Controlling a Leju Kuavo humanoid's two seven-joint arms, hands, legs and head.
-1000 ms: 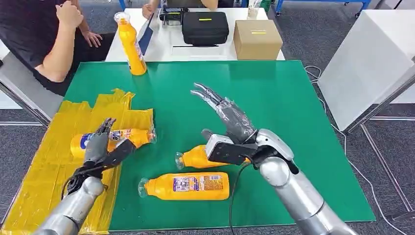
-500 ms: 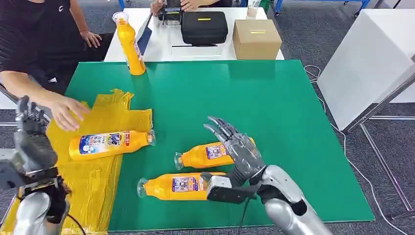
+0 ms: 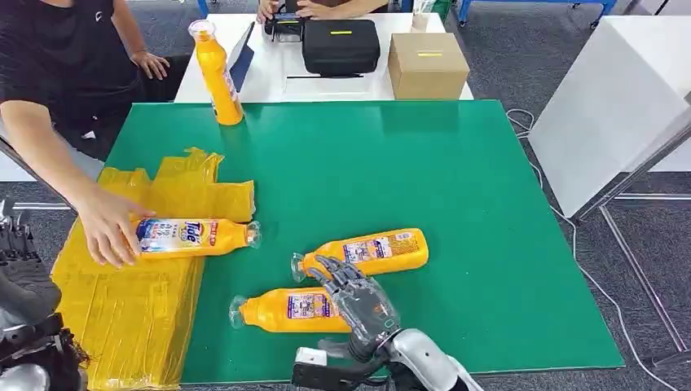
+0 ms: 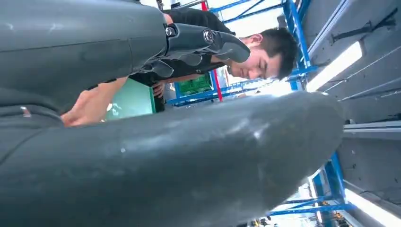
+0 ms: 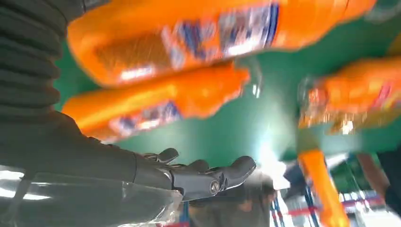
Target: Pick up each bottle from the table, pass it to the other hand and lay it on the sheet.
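Head view, right hand (image 3: 358, 303): fingers spread, holding nothing; hovers over the near bottle (image 3: 293, 310), which lies just left of the fingers, long axis crosswise to them.
Head view, left hand (image 3: 20, 273): fingers apart, holding nothing; well left of both green-mat bottles, so the right hand is nearer.
Head view, count: four bottles; far bottle (image 3: 367, 252) just ahead of the right hand; one bottle (image 3: 191, 237) on the sheet (image 3: 138, 301) under a person's hand (image 3: 106, 232); one upright bottle (image 3: 218, 73).
Right wrist view: open fingers (image 5: 208, 177); bottles blurred.
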